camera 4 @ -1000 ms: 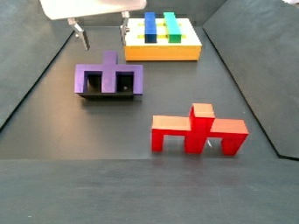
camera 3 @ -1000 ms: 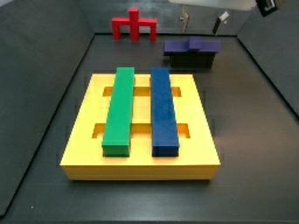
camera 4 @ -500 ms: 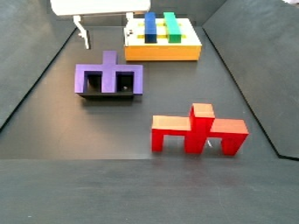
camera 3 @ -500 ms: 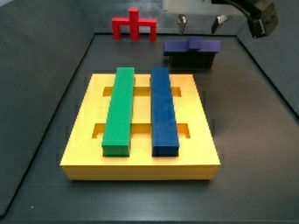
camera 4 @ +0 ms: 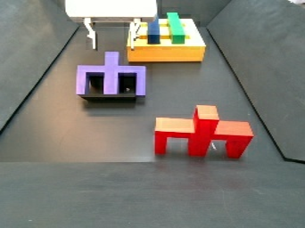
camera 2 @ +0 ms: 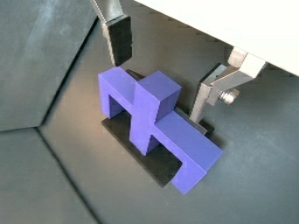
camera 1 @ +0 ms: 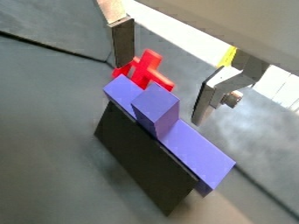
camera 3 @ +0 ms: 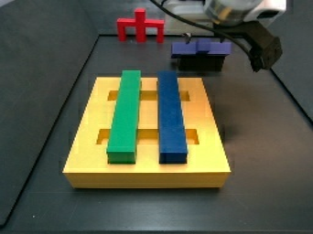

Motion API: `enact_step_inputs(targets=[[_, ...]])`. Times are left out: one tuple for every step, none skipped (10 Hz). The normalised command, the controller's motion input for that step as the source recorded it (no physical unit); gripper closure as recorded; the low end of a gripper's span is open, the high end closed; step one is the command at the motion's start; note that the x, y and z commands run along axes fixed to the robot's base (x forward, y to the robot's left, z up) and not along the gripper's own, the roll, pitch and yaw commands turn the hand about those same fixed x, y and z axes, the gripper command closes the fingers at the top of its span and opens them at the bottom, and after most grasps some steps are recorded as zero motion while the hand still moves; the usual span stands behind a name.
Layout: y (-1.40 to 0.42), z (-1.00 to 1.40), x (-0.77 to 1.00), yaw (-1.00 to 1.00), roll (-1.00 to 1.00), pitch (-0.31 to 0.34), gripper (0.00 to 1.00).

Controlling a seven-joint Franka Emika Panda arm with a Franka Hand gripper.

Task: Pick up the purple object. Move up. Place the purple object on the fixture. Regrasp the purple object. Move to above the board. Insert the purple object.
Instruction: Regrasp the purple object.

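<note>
Gripper point(camera 2: 163, 66) hangs open above the purple object point(camera 2: 156, 119), its fingers point(camera 2: 118, 37) spread to either side of the stem and clear of it. Below the gripper, that piece sits on the fixture point(camera 1: 138, 169); the red piece point(camera 1: 145, 72) stands beyond.

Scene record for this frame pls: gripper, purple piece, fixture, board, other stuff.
gripper: jaws open, empty, above the purple object, fingers straddling its stem without touching
purple object: resting on the fixture, stem up
fixture: on the floor, between board and red piece
board: yellow, holds green bar and blue bar
red piece: alone on the floor
</note>
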Motion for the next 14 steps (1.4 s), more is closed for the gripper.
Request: enact_step_inputs(targets=[[-0.10, -0.16, 0.01, 0.00, 1.00, 0.003, 0.00], [0.00, -0.21, 0.13, 0.00, 0.99, 0.080, 0.00], [0.00, -0.28, 0.23, 0.09, 0.49, 0.131, 0.00], [0.06, -0.16, 0.13, 0.12, 0.09, 0.086, 0.00], [0.01, 0.00, 0.09, 0.09, 0.00, 0.023, 0.00], [0.00, 0.00, 0.00, 0.00, 0.02, 0.000, 0.00], [0.04, -0.09, 0.16, 0.00, 0.12, 0.094, 0.00], [0.11, -0.17, 0.12, -0.08, 0.29, 0.126, 0.00], [0.11, -0.13, 0.14, -0.07, 0.29, 0.143, 0.00], [0.13, -0.10, 0.15, -0.03, 0.07, 0.131, 0.00], [0.11, -0.09, 0.15, 0.00, 0.00, 0.106, 0.00], [0.13, -0.05, 0.13, 0.00, 0.00, 0.086, 0.00], [0.14, -0.08, 0.10, 0.00, -0.06, 0.040, 0.00], [0.13, -0.15, 0.02, 0.00, -0.08, 0.000, 0.00]])
